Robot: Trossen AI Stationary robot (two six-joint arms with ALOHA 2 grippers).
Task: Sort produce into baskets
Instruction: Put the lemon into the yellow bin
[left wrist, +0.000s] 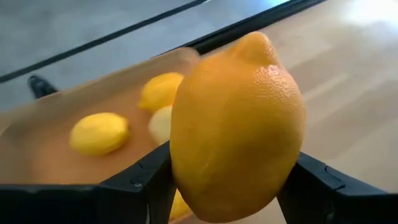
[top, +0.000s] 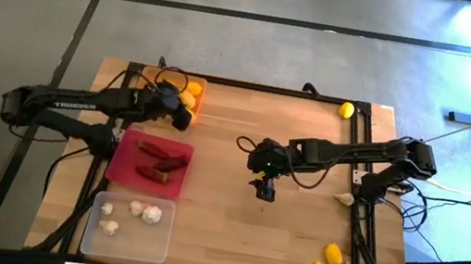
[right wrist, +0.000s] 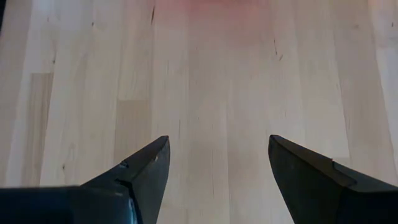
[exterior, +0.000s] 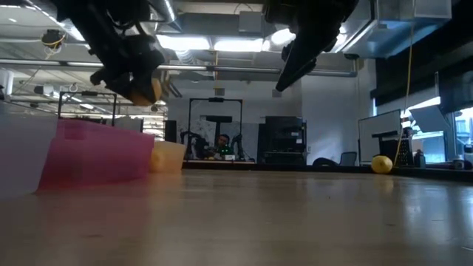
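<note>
Firmly, left claw grips lemon (midair)

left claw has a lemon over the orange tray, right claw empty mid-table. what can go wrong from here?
1. The left claw grips the lemon low on its body, so it could slip out early. It hangs near the edge of the orange tray, which already holds lemons, so it might bounce or roll out.
2. Loose produce lies at the table's right edge: a lemon at the far corner and a garlic bulb. A nudge from the open right claw could roll them off.
</note>
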